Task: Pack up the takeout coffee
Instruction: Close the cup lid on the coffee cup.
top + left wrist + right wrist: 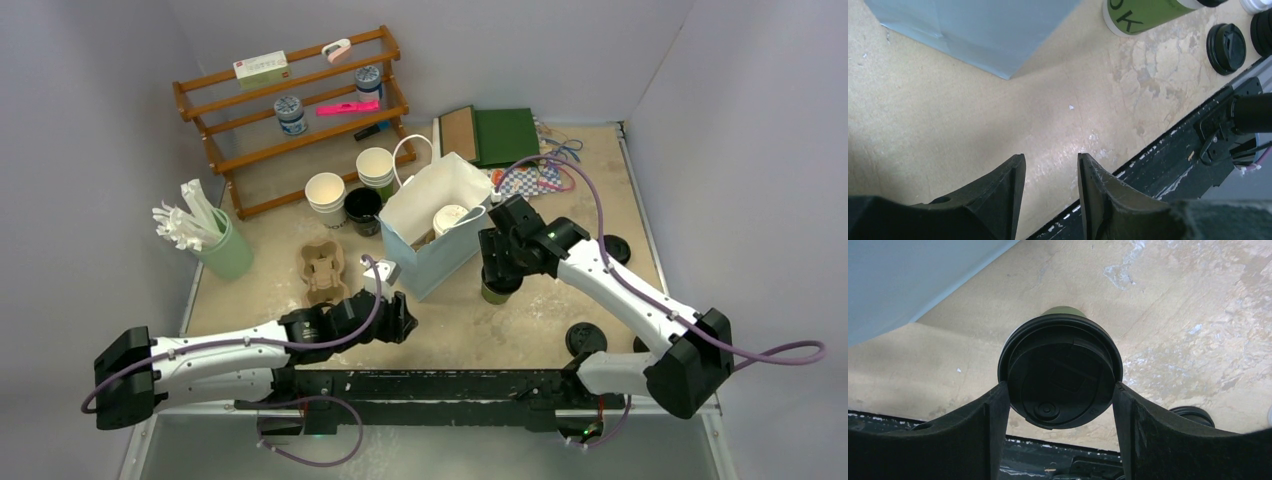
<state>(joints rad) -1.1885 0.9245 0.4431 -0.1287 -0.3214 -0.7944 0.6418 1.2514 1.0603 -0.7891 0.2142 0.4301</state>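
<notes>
Likely light, crushable: right jaws clasp the green cup (1063, 311) at its stiffer lid (1060, 372); left jaws gape empty.

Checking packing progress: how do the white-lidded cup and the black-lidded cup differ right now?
The white-lidded cup is inside the blue bag; the black-lidded cup is outside, beside it. The white-lidded cup is untouched; the black-lidded cup is gripped by the right gripper. Both are lidded.

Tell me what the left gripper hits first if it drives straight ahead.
Likely bare tabletop just ahead of the left gripper; its jaws are empty. The paper bag's corner sits farther along that line, though depth is unclear.
</notes>
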